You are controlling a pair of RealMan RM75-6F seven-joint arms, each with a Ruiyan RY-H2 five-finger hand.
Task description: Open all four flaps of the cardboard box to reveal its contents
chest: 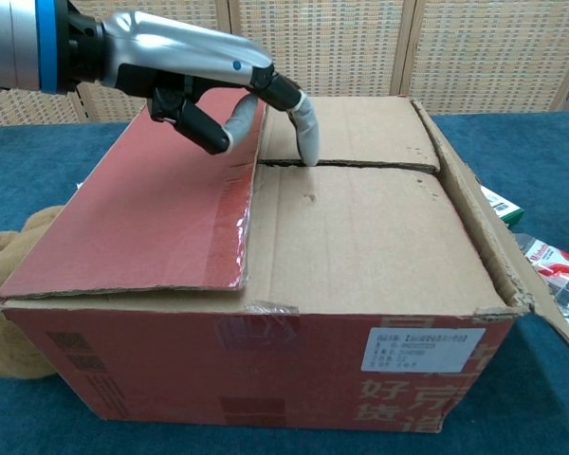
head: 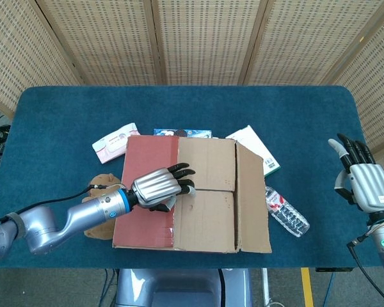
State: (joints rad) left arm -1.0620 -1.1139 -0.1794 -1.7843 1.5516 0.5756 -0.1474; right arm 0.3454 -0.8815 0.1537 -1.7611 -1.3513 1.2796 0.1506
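box (chest: 294, 284) — under left hand (head: 159, 187), flaps mostly down | left hand: grasps nothing, fingertip (chest: 310, 144) at inner-flap seam by red flap (chest: 152, 199) — likely seeking an edge | right hand (head: 363, 182): unclenched, well clear

Cardboard box (chest: 360, 284) contents are hidden under flaps; the box conceals part of the brown plush toy (chest: 5, 303).

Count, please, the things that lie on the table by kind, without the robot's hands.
Cardboard box: 1
Plush toy: 1
Water bottle: 1
Flat packets and cartons behind the box: 3, namely the pink-and-white packet, the blue packet, the white-and-green carton
Total: 6
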